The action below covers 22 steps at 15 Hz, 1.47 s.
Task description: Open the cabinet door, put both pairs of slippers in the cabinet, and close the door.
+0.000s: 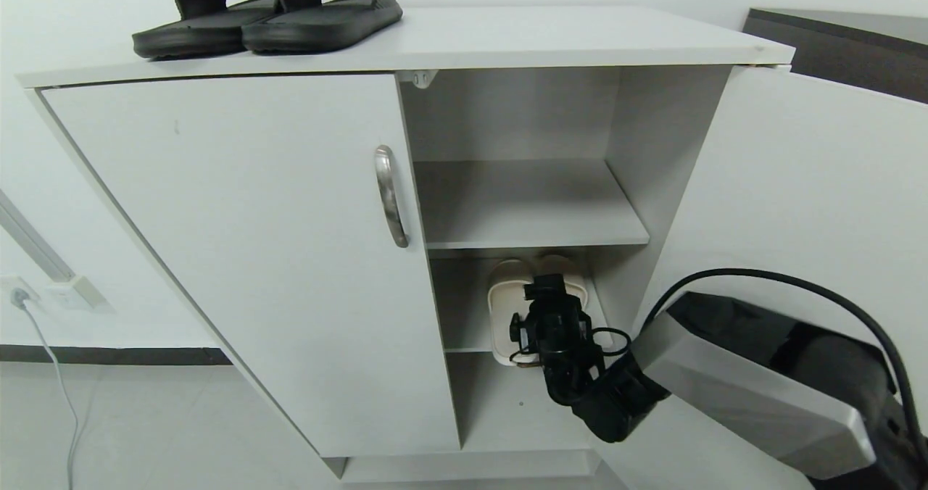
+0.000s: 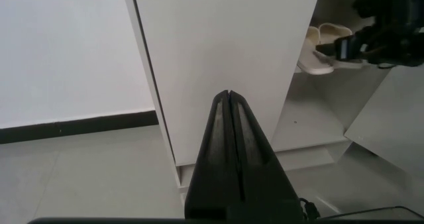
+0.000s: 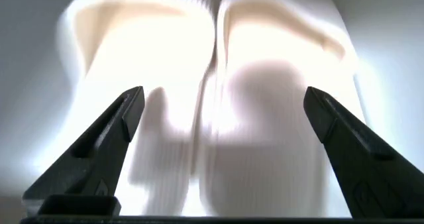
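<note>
Ribbed cream slippers [image 1: 505, 291] side by side on lower shelf [image 1: 467, 330] of smooth white cabinet [image 1: 217, 222], right door [image 1: 805, 185] open. Right gripper [image 3: 223, 95] spread wide just before them. Left gripper [image 2: 228, 98] pressed together. Moulded black slippers [image 1: 268, 19] on cabinet top.

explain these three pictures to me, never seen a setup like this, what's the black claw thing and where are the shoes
This is a two-armed robot tidying slippers into a white cabinet. The large picture comes from a camera on its head. The two small ones come from cameras on its wrists, each looking along that arm's claw, called a gripper. The cabinet's right door stands open and the left door is shut. A cream pair of slippers lies on a lower shelf inside. The right gripper is open just in front of it, holding nothing. The left gripper is shut and empty, facing the shut door from outside. A black pair sits on the cabinet's top.
</note>
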Motion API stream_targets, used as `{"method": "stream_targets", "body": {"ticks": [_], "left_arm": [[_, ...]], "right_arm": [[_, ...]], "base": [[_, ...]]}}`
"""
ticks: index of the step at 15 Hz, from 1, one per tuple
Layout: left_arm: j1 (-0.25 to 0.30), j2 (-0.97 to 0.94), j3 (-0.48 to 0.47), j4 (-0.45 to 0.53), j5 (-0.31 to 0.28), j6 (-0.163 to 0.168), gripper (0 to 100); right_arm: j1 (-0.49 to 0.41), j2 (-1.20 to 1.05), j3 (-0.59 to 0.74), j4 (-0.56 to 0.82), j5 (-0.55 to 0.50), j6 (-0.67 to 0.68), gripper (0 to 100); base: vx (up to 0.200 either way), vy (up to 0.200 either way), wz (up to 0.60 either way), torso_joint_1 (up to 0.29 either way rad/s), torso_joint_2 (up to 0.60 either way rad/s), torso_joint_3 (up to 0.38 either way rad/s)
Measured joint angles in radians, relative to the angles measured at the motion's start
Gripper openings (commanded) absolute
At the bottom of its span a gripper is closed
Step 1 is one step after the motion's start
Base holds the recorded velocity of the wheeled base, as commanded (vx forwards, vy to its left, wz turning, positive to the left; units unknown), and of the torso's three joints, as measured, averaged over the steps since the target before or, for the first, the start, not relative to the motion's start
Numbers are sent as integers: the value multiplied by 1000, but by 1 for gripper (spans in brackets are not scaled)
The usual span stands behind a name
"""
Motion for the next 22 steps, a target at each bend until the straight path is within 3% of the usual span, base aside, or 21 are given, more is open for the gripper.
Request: {"method": "stream_targets", "body": {"ticks": [3, 6, 15, 22], "left_arm": [[0, 0, 0, 0, 0, 0, 0], [0, 0, 0, 0, 0, 0, 0], [0, 0, 0, 0, 1, -11, 0], [0, 0, -1, 0, 1, -10, 0]], "right_arm": [[74, -159, 312, -135, 4, 0, 100], [128, -267, 473, -230, 17, 1, 100], [153, -296, 548, -257, 41, 2, 100], [145, -292, 558, -269, 41, 0, 100]], "base": [[0, 0, 0, 0, 0, 0], [0, 0, 0, 0, 0, 0], [-200, 0, 0, -1, 3, 2], [0, 0, 0, 0, 0, 0]]}}
